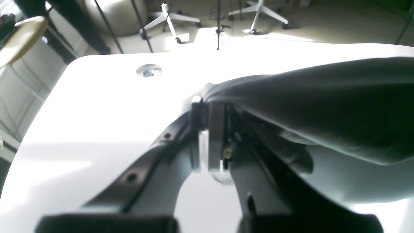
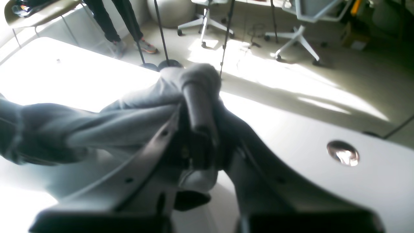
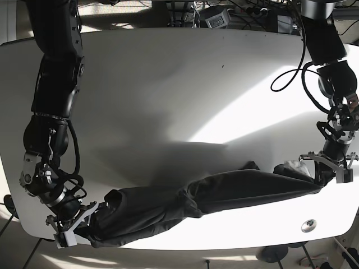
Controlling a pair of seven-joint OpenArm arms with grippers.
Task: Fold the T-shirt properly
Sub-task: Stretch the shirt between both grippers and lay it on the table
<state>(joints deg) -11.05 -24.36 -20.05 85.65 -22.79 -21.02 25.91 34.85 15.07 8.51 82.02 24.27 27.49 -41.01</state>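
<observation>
The dark grey T-shirt [image 3: 202,196] hangs bunched in a long rope-like strip stretched between both arms over the near part of the white table [image 3: 168,89]. My left gripper [image 3: 327,178] is shut on one end of the T-shirt [image 1: 323,106] at the base view's right. My right gripper [image 3: 84,223] is shut on the other end of the T-shirt [image 2: 129,119] at the lower left. In the wrist views the cloth bunches over the closed fingers [image 1: 215,129] and wraps the fingertips [image 2: 199,106].
A round metal grommet [image 3: 308,226] sits in the table near the front right edge; the grommet [image 2: 343,152] also shows in the right wrist view. Office chairs [image 1: 168,19], tripod stands and a person's legs [image 2: 110,22] stand beyond the table.
</observation>
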